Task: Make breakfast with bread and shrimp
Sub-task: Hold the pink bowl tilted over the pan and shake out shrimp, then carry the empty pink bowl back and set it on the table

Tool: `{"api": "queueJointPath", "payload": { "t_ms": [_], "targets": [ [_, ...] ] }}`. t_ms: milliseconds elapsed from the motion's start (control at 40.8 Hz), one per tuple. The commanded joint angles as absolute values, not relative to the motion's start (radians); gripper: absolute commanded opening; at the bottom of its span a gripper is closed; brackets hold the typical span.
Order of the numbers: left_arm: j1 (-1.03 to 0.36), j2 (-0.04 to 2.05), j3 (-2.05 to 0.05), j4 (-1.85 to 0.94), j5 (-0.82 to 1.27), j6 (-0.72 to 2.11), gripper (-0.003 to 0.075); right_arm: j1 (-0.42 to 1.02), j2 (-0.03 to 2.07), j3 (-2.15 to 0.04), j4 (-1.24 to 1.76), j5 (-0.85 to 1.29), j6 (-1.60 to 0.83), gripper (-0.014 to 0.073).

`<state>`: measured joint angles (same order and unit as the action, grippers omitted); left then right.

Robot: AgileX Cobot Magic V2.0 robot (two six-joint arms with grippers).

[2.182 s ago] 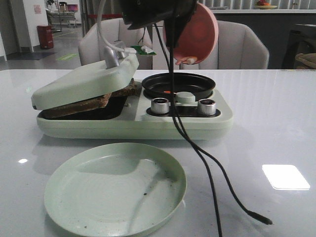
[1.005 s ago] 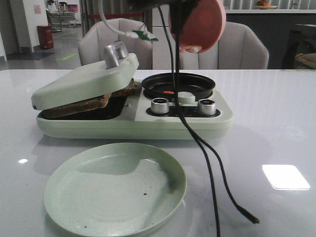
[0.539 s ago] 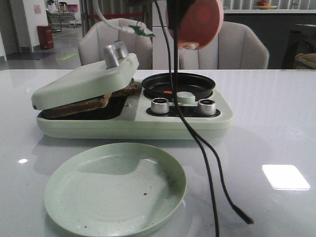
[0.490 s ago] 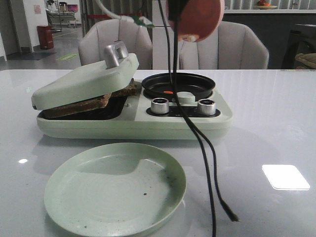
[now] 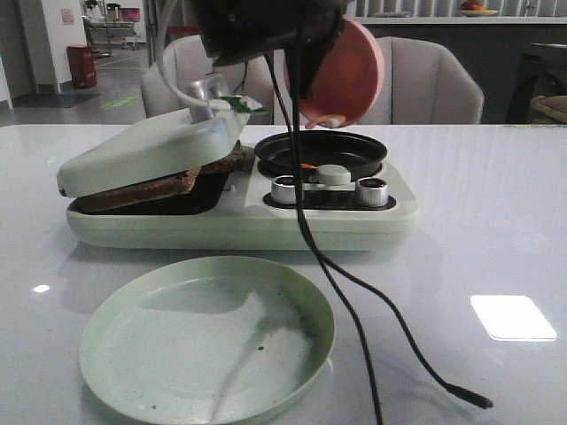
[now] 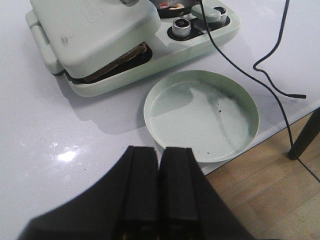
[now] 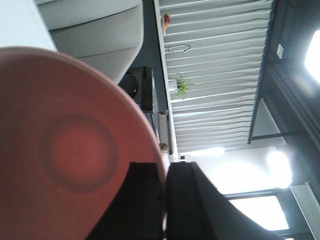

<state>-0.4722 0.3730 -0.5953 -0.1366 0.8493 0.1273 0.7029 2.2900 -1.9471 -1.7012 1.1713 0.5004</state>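
Grey chairs and a dim hall stand behind a glossy white tabletop (image 5: 496,221), where a pale green breakfast cooker (image 5: 239,208) sits with its lid (image 5: 151,150) propped on two browned slices of bread (image 5: 151,188) in the left bay. In the front view the right tool (image 5: 306,84) holds a pink bowl (image 5: 345,71) tipped steeply over the round black pan (image 5: 321,150) on the cooker's right side, its rim just above the pan's far edge; one small orange-red shrimp (image 5: 304,166) lies in the pan, and a pale bit seems to cling at the bowl's low lip. A green plate (image 5: 208,336) waits near the front edge, and a black cable (image 5: 354,292) hangs across the cooker's knobs. From the left wrist view, the left tool (image 6: 159,190) hangs over the tabletop near the plate (image 6: 200,115) with its fingers pressed together and nothing between them. From the right wrist view, the right tool (image 7: 164,200) pinches the rim of the bowl (image 7: 75,145), whose inside looks bare from here. To finish the pour well, I judge the bowl should stay over the middle of the pan, be tilted a touch further or shaken gently so any last piece drops inside the rim, and be kept clear of the hot edge and the dangling cable.
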Motion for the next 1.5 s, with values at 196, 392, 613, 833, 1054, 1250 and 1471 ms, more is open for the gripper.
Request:
{"api": "queueJointPath", "payload": {
  "t_ms": [196,392,613,833,1054,1250,1471],
  "targets": [
    [-0.478,0.379,-0.624,-0.147,0.772,0.116,0.0101,0.7,2.138,-1.982,-1.812,1.307,0.448,0.0054],
    [-0.478,0.379,-0.624,-0.147,0.772,0.116,0.0102,0.7,2.07,-1.982,-1.812,1.286,0.445,0.0054],
    [-0.478,0.379,-0.624,-0.147,0.772,0.116,0.0102,0.689,2.158,-1.951,-1.797,1.239,0.369,0.0054],
    [-0.478,0.379,-0.624,-0.147,0.772,0.116,0.0102,0.697,2.164,-1.982,-1.812,1.261,0.386,0.0054],
    [-0.478,0.379,-0.624,-0.147,0.772,0.116,0.0102,0.697,2.149,-1.982,-1.806,1.324,0.419,0.0054],
    [-0.478,0.379,-0.624,-0.147,0.772,0.116,0.0101,0.699,2.039,-1.982,-1.506,1.335,0.419,0.0054],
    [-0.478,0.379,-0.624,-0.147,0.772,0.116,0.0102,0.592,1.808,-1.871,-1.042,1.265,0.417,0.0054]
  ]
}}
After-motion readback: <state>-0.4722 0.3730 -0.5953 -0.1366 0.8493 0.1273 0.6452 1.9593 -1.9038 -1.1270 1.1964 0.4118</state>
